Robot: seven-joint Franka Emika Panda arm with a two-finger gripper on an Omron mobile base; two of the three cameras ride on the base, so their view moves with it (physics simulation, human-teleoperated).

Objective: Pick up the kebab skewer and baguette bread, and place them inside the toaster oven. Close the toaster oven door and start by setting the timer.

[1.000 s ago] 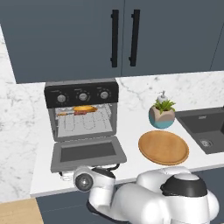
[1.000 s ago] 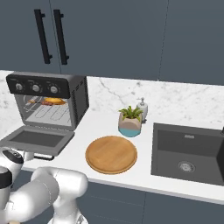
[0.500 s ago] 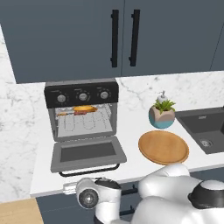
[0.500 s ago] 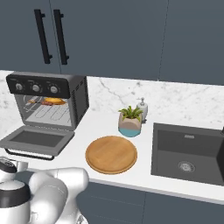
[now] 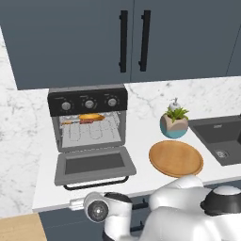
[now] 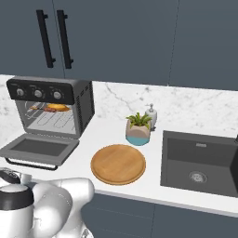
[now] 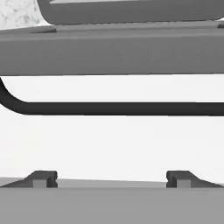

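Gripper (image 7: 111, 179) spread wide, facing the toaster oven door (image 5: 94, 164) and its black handle (image 7: 118, 108). Baguette bread (image 5: 91, 116) and kebab skewer (image 5: 80, 122) inside, skewer barely readable.

Open counter (image 7: 112, 140) below black bar handle (image 7: 122, 108), fingers (image 7: 43, 177) apart.

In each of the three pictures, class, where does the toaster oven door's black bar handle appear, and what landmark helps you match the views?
Left base view: the handle runs under the open toaster oven door, lower left of centre.
Right base view: the handle sits at the far left, just below the door's front edge.
Hand view: it crosses the middle as a dark bar.
Shared landmark: the door itself.
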